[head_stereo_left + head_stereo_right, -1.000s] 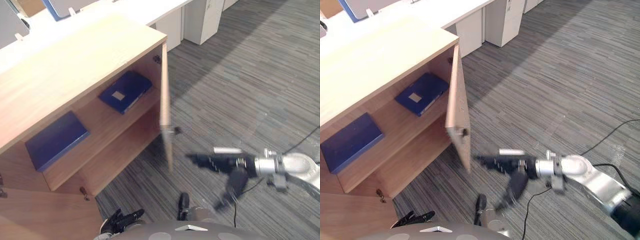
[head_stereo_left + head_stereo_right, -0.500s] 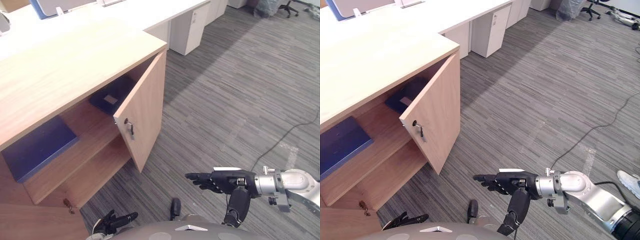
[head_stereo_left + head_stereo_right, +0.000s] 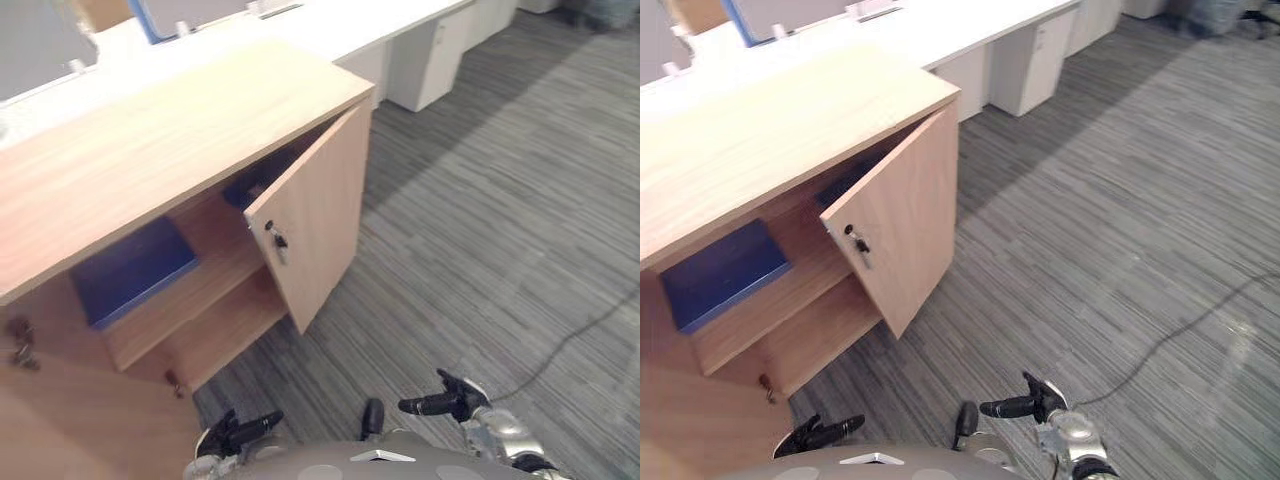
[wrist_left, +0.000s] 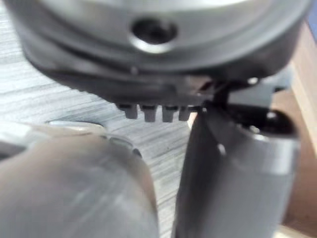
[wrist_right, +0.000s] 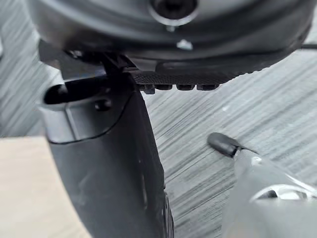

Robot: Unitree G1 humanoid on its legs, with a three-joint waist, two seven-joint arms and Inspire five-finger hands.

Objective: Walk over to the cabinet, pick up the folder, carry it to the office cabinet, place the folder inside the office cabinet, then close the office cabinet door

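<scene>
A cabinet (image 3: 180, 130) is set at the left, with a desk (image 3: 330, 20) behind it and a drawer unit (image 3: 425, 65) under the desk, further right. The door (image 3: 320, 220), hinged at the cabinet's right side, is swung half open over the floor (image 3: 500, 220), with a handle (image 3: 275, 240) set near its free edge. One folder (image 3: 130, 270) is laid on the shelf (image 3: 190, 300) at the left. A second folder (image 3: 255, 185) is partly hidden behind the door on the same shelf.

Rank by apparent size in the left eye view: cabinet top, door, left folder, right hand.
1. Cabinet top
2. Door
3. Left folder, visible part only
4. Right hand, smallest despite being nearest the camera
</scene>
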